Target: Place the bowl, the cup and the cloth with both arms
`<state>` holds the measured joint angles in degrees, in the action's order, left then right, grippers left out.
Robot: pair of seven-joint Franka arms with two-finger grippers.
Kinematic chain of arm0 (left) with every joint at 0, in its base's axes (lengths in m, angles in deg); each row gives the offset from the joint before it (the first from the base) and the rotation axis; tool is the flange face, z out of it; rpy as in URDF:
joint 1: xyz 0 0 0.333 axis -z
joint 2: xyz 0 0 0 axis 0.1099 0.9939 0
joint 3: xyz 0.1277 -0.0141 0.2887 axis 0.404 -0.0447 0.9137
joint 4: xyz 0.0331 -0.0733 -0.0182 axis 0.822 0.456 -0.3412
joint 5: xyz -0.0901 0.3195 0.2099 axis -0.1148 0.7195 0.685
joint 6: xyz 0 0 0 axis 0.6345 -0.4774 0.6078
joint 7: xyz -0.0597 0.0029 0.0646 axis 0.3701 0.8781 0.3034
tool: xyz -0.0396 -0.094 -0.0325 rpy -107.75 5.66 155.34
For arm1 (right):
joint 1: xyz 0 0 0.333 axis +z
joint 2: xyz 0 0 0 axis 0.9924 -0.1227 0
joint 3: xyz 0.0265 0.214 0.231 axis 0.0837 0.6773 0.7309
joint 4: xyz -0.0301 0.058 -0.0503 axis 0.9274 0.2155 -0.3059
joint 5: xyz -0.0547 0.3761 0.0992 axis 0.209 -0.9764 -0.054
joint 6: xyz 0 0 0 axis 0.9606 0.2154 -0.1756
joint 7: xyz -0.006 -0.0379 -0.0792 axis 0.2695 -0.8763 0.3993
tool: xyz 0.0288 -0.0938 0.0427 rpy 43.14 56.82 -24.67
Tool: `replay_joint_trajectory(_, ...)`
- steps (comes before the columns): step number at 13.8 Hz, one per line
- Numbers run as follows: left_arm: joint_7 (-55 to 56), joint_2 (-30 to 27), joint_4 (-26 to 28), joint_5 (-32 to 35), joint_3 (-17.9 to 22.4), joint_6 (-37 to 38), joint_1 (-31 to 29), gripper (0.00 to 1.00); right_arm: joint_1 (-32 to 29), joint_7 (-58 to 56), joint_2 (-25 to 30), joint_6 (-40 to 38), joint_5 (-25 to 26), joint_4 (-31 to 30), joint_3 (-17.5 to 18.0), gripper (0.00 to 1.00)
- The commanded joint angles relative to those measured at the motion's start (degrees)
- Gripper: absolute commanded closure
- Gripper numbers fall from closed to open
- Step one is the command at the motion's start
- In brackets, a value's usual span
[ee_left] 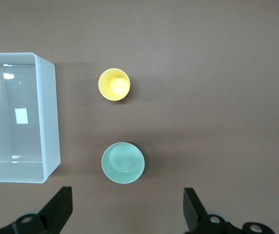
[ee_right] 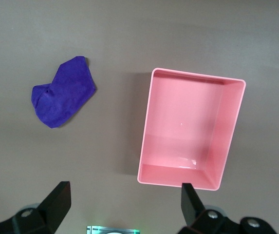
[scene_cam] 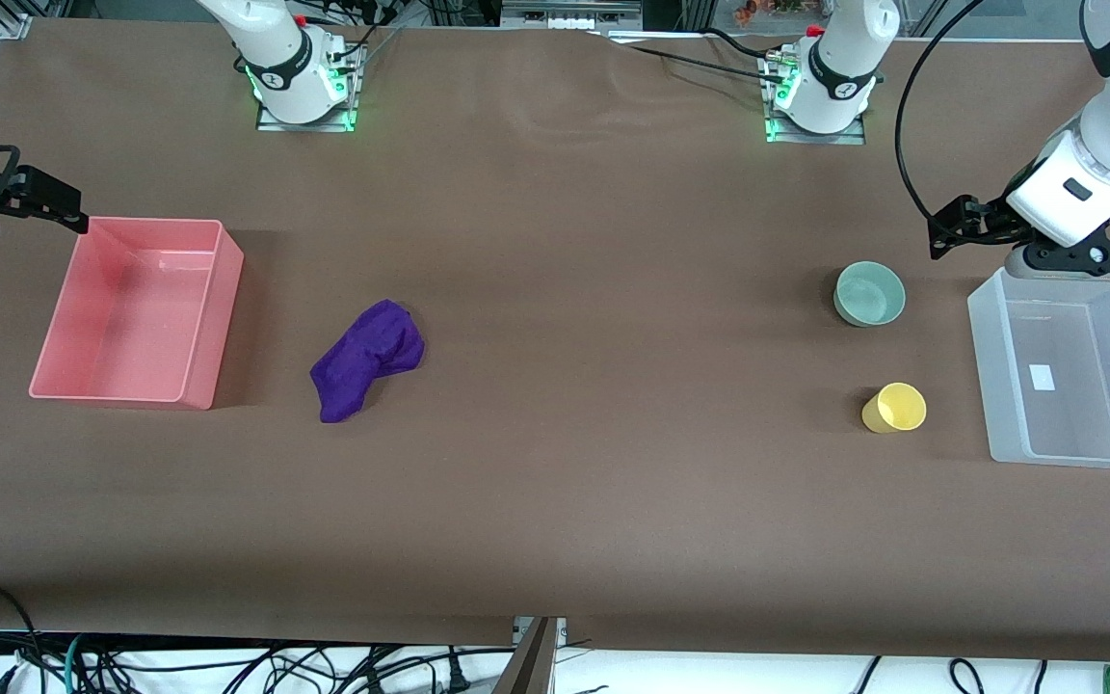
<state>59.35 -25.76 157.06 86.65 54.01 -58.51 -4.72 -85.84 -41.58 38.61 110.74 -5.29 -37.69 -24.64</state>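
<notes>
On the brown table (scene_cam: 555, 482), the bowl (scene_cam: 869, 294) is seen beside the clear bin (scene_cam: 1075, 381), the cup (scene_cam: 894, 408) nearer the camera (both upright). The cloth (scene_cam: 367, 359) lies beside the pink bin (scene_cam: 139, 311). The 2 grippers, left gripper (ee_left: 127, 209) and right gripper (ee_right: 124, 207), are held wide open, 1 above each bin's end.

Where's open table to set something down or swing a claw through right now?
The widest bare stretch runs between the purple cloth and the green bowl. The table is also bare along the front camera's edge. Both bins, pink and clear, hold nothing. Tightest: between bowl, yellow cup and clear bin.
</notes>
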Motion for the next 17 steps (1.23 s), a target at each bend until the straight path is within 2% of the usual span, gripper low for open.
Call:
replay_joint_trajectory(1, -0.15, 0.63, -1.54, -1.30, -0.54, 1.26, -0.71, 0.00, -0.45, 0.82, 0.04, 0.01, -1.10, 0.03, -0.05, 0.00)
replay_joint_trajectory(17, -0.50, 0.63, -1.45, -1.30, -0.54, 3.02, -0.53, 0.00, -0.45, 1.18, -0.14, 0.27, -1.02, 0.21, 0.03, 0.00)
